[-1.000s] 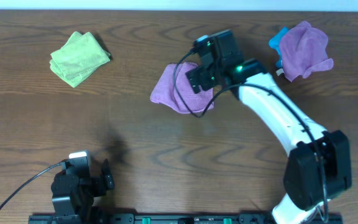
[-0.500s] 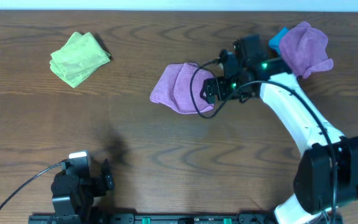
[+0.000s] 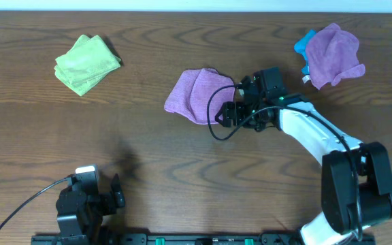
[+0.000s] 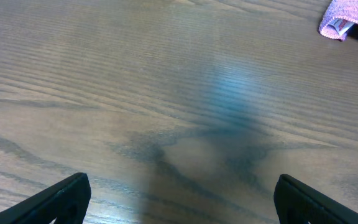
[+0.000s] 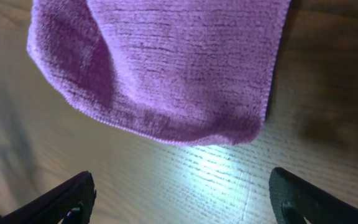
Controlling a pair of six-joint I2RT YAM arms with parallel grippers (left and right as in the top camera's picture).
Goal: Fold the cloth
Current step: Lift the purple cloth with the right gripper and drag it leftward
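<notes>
The lilac cloth (image 3: 196, 94) lies bunched and partly doubled over at the middle of the table. In the right wrist view the cloth (image 5: 166, 62) fills the upper half, with its rounded edge just ahead of the fingers. My right gripper (image 3: 227, 111) sits low at the cloth's right edge. That right gripper (image 5: 182, 200) is open, with only bare wood between its fingertips (image 5: 67, 199). My left gripper (image 3: 116, 193) rests at the front left, far from the cloth. This left gripper (image 4: 182, 202) is open over bare table.
A folded light-green cloth (image 3: 86, 63) lies at the back left. Another purple cloth (image 3: 332, 53) bunched with a blue one (image 3: 305, 39) lies at the back right. A purple cloth corner with a white tag (image 4: 344, 18) shows in the left wrist view.
My right gripper has left its place above the cloth, swung right, then come down at the cloth's right edge. The cloth stays where it was. The left arm has not moved.
</notes>
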